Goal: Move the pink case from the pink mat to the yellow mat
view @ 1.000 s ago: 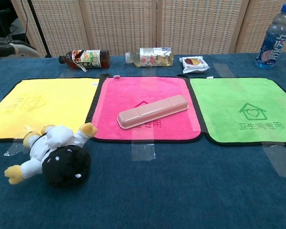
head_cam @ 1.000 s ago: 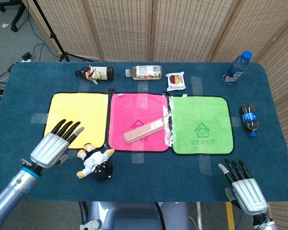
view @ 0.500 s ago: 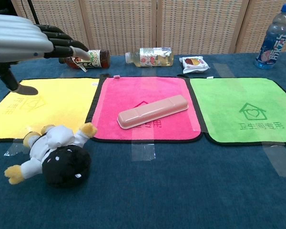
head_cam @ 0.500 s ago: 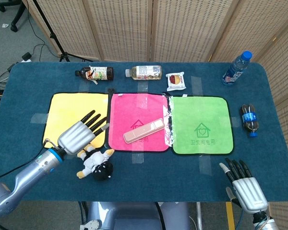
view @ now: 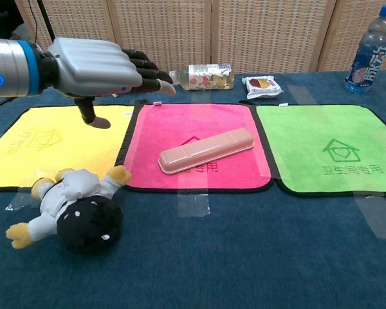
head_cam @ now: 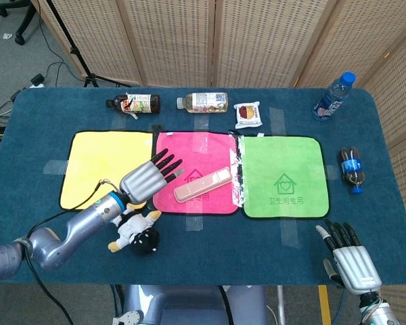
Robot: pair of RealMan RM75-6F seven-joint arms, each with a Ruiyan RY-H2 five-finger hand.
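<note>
Setting: a table (head_cam: pixel 47 264) draped in dark blue cloth is seen before woven folding screens, with three mats laid in a row across its middle.
Mats: the yellow mat (head_cam: pixel 108 159) is placed at the left, the pink mat (head_cam: pixel 193 159) in the centre, a green mat (head_cam: pixel 284 176) at the right.
Task object: the pink case (head_cam: pixel 203 183) is shown lying flat on the pink mat, its long axis set on a diagonal, near-left end to far-right end.
Left hand: the left hand (head_cam: pixel 147 179) is held above the seam between yellow and pink mats, fingers spread and extended, nothing grasped.
Key relation: the case is found just to the right of the left fingertips (view: pixel 156 72), its near-left end the closer one; contact is not yet made.
Right hand: the right hand (head_cam: pixel 352 261) is kept at the near right edge, fingers apart and empty, well away from the case.
Nearer hand: the left is judged better placed for the pick-up.
Bystander: a plush toy (head_cam: pixel 137 230) is seen near the left forearm.
</note>
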